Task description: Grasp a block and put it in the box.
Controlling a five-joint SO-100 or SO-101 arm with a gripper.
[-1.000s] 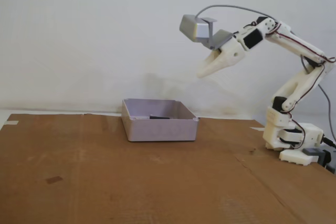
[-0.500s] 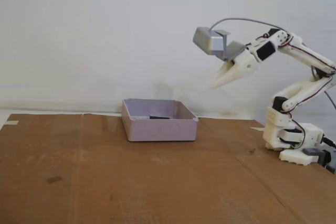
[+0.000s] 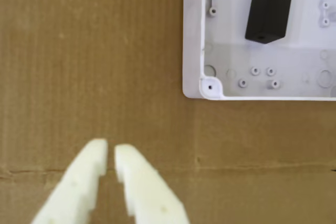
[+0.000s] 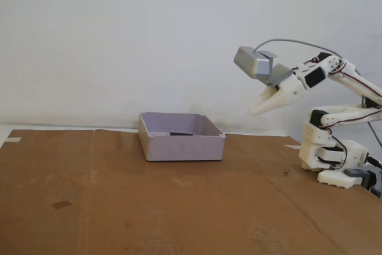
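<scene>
resting flat inside the box point(image 3: 193, 35), the block point(image 3: 269, 7) looks secure, and the gripper point(image 3: 111, 153) (fingers nearly closed, holding nothing) risks only clipping the cardboard point(image 4: 119, 195) if lowered carelessly.

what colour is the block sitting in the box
Matte black, clearest in the wrist view: the block lies inside the pale lavender-grey box.

A makeshift hobby bench is showing here: flattened cardboard sheets point(image 4: 119, 195) covering the table, a bare white wall point(image 4: 119, 40) standing behind.
</scene>
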